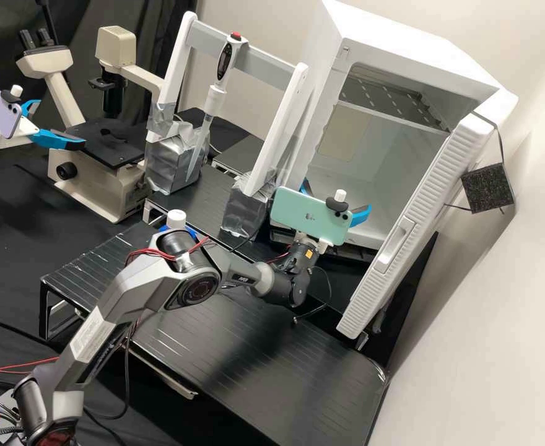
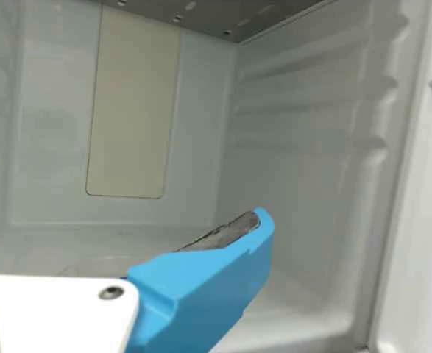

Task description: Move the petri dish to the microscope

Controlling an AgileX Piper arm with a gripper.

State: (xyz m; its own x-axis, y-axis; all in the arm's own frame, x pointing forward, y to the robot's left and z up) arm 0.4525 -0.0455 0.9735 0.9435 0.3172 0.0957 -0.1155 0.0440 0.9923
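Note:
At the mouth of the white incubator (image 1: 371, 148), the gripper (image 1: 336, 197) stands open behind a phone, a blue finger showing on either side. In the wrist view my gripper (image 2: 120, 220) is inside the incubator; one blue finger (image 2: 208, 283) with a dark grey pad is plain, the other mostly cut off. A faint, clear round rim, seemingly the petri dish (image 2: 94, 266), lies on the incubator floor beyond the white gripper mount, partly hidden by it. The beige microscope (image 1: 96, 179) with its black stage stands at the back left.
The incubator door (image 1: 418, 217) hangs open to the right. A pipette (image 1: 213, 102) stands in a white frame (image 1: 261, 139) between microscope and incubator. A white-capped bottle (image 1: 176, 218) is behind the arm. Black ribbed platforms (image 1: 254, 353) lie below; another arm's blue fingers (image 1: 56, 139) are near the microscope.

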